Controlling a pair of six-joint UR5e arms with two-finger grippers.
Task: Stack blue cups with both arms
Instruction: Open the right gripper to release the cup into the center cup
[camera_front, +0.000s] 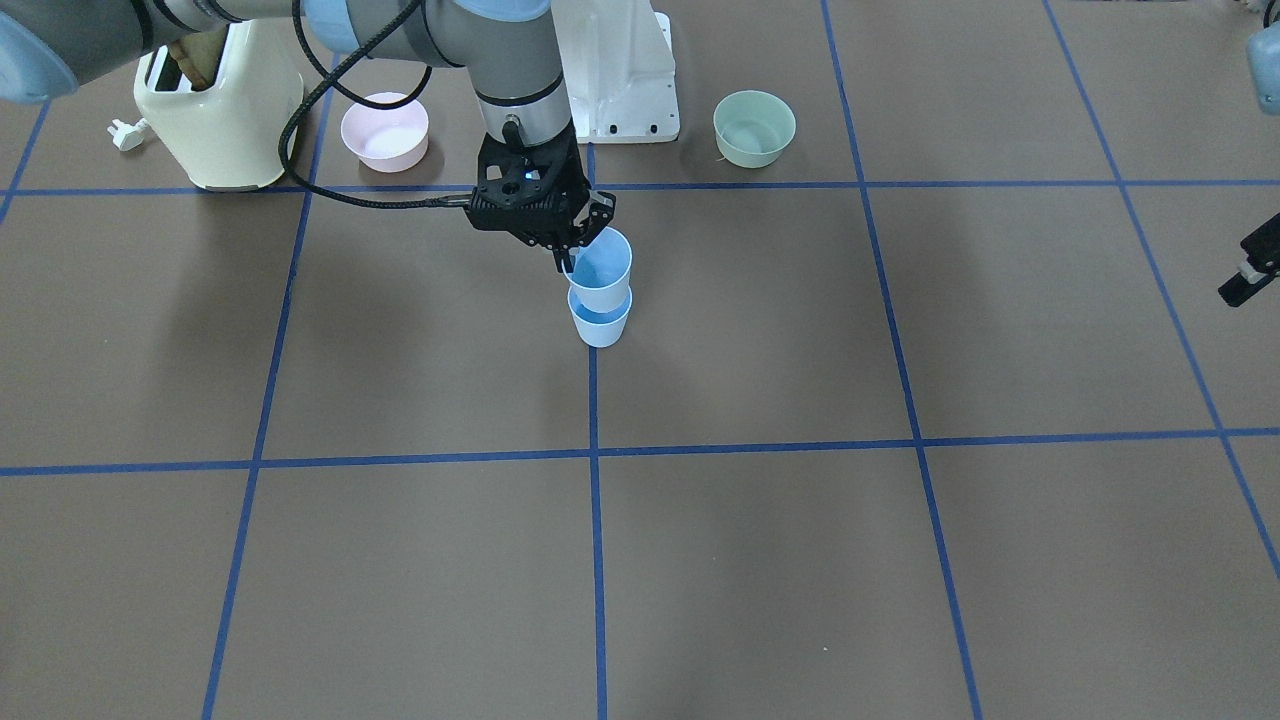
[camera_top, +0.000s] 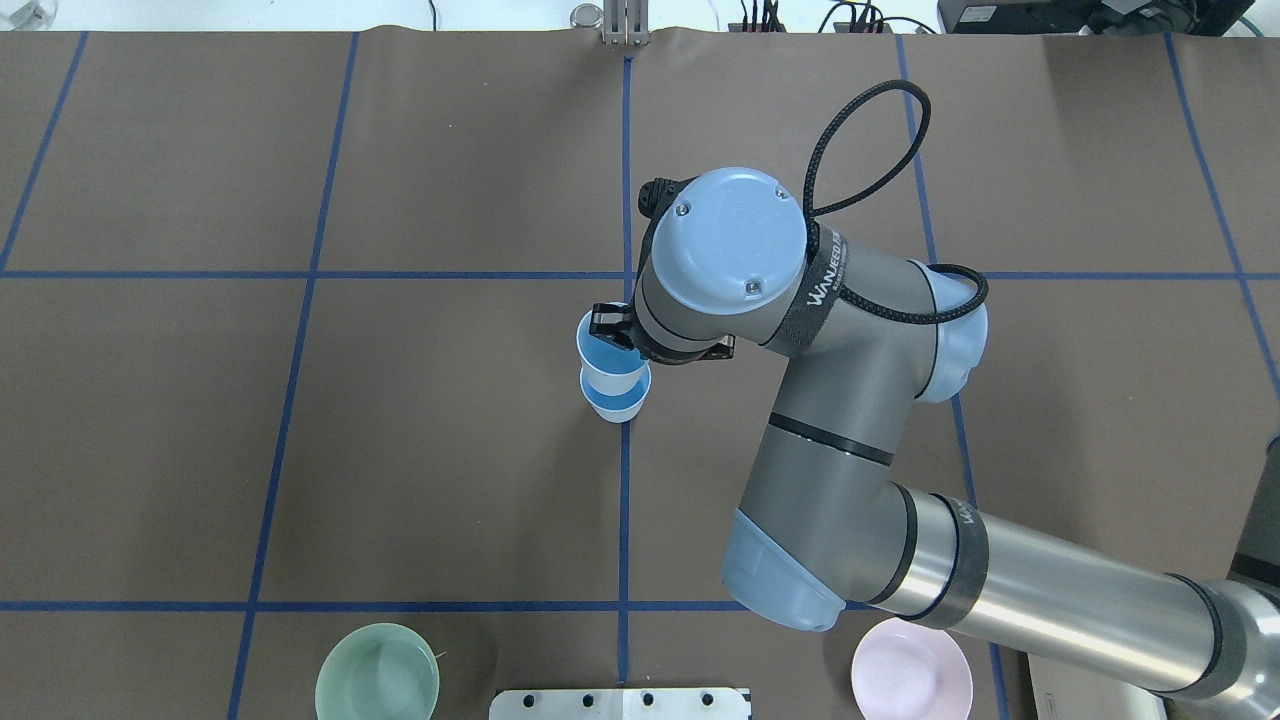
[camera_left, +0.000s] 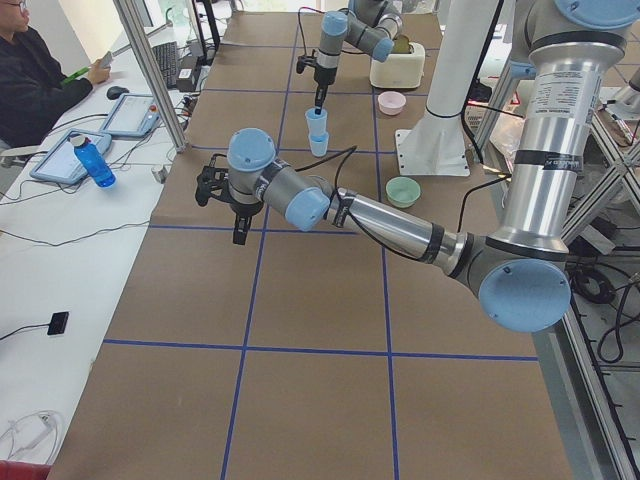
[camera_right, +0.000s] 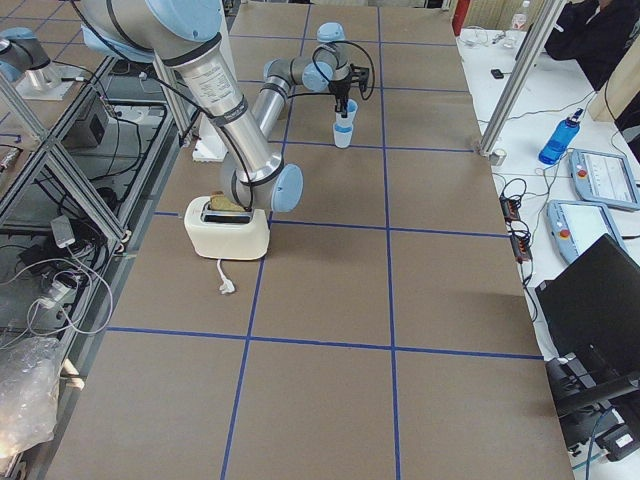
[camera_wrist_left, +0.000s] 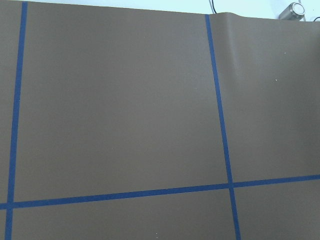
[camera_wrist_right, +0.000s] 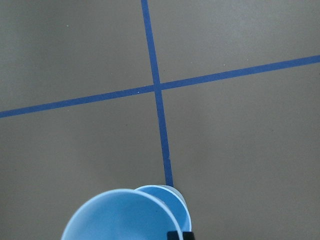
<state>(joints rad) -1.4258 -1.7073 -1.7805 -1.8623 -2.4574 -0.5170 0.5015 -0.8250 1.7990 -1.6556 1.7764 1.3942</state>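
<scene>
Toaster (camera_front: 225, 110), pink bowl (camera_front: 385, 130), grn bowl (camera_front: 754, 128)

overhead looks down on the table (camera_top: 300, 450); front faces it from across, steeply. side views look along it from each end, farther off. wrist views point down, close. five views share the cups (camera_front: 600, 290).

Brown paper-covered table (camera_front: 760, 560), gridded with blue tape (camera_front: 597, 560), is carrying a light-blue tapered plastic tumbler (camera_front: 600, 330) upright on one line; a cream toaster (camera_front: 218, 110), pink bowl (camera_front: 385, 132), white pedestal base (camera_front: 620, 90) and pale-green bowl (camera_front: 754, 128) are sitting along the robot's edge
</scene>
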